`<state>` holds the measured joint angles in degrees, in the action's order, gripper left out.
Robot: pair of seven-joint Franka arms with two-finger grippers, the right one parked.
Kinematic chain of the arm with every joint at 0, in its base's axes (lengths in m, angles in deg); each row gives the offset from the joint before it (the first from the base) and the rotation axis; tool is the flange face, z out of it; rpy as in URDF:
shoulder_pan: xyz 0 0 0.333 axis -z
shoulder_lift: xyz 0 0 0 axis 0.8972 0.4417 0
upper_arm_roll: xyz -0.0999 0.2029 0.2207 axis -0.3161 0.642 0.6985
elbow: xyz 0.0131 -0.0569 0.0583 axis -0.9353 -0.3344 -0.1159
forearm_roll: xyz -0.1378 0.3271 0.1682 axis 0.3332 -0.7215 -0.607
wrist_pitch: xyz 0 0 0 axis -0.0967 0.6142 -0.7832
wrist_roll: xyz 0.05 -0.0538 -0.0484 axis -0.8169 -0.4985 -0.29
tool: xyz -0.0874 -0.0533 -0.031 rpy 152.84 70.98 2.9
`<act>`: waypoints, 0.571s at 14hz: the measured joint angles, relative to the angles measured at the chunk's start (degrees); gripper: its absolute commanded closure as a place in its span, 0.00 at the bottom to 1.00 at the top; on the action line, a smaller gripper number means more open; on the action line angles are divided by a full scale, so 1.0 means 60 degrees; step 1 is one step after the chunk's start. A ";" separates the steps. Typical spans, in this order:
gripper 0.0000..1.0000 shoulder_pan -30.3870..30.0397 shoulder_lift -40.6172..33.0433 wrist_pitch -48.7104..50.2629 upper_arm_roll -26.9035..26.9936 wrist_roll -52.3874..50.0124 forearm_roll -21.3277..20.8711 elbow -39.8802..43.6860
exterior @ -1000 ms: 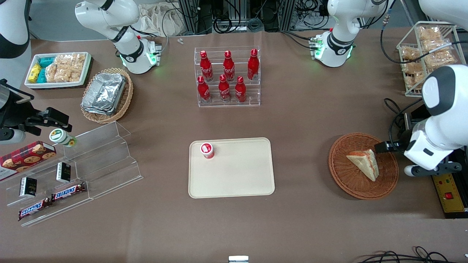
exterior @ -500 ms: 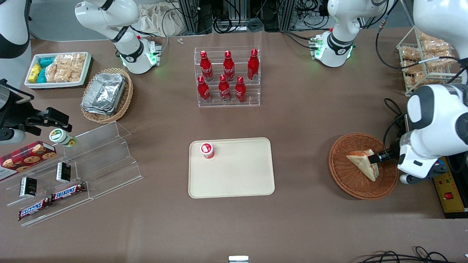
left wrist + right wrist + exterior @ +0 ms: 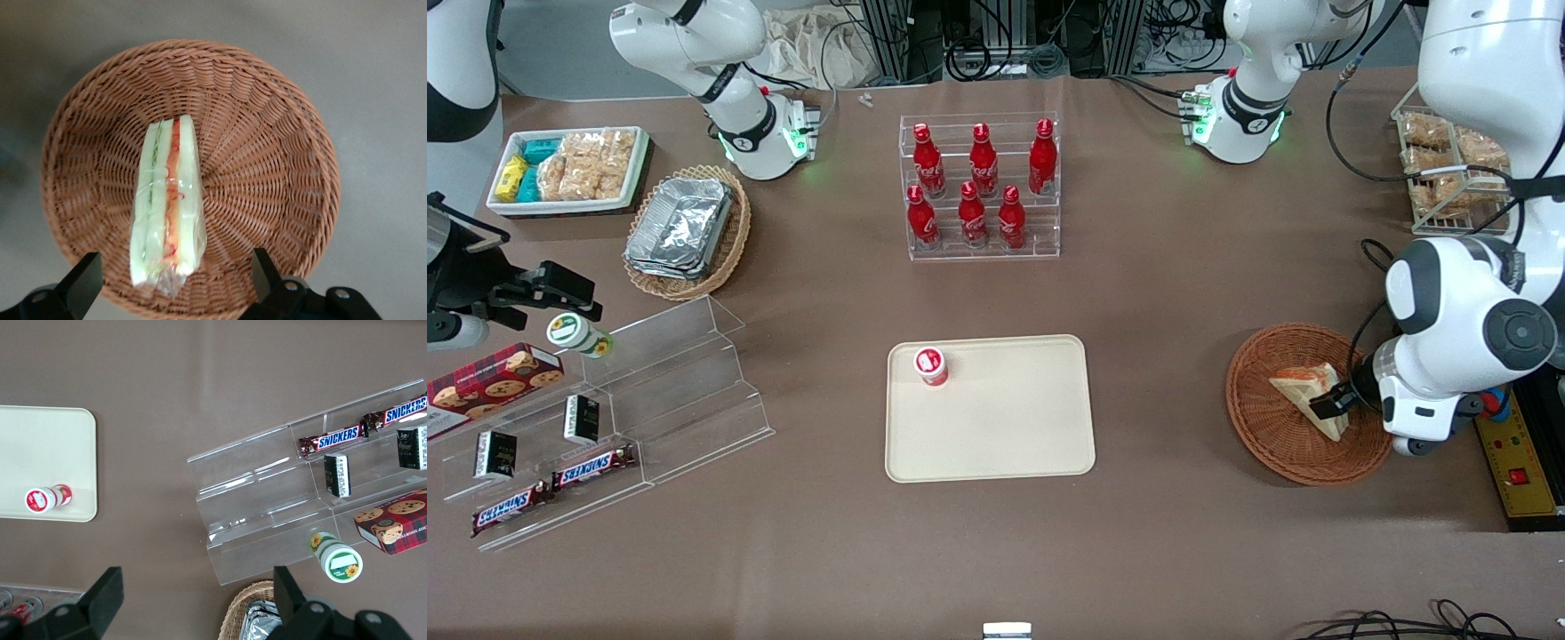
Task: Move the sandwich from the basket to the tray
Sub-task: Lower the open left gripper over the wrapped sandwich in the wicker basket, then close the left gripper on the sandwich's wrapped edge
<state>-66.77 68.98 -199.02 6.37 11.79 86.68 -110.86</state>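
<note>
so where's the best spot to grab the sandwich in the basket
Probably across the two flat bread faces, coming straight down from above. The sandwich stands on edge in the basket, filling stripe facing up, so its narrow thickness fits between the fingers. The gripper hovers over it, open, one finger to each side. Squeeze lightly; it looks soft.

Sandwich [image 3: 167,203] in basket [image 3: 280,167], pincer [image 3: 175,283] spread wide just above it, tray [image 3: 1005,427] well apart toward the parked arm's end.

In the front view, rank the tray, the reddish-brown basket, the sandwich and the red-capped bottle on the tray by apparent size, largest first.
1. Tray
2. Basket
3. Sandwich
4. Red-capped bottle, well away from the sandwich.
The gripper hovers over the sandwich, fingers open.
</note>
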 measured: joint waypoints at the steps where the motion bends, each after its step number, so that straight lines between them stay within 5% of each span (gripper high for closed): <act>1: 0.00 0.0000 0.0010 -0.0346 -0.0001 -0.0055 0.0000 -0.0244; 8: 0.00 -0.0025 -0.0012 -0.1439 0.0100 -0.0132 0.0000 -0.1162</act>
<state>-66.92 68.91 -207.65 6.98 11.00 86.68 -117.83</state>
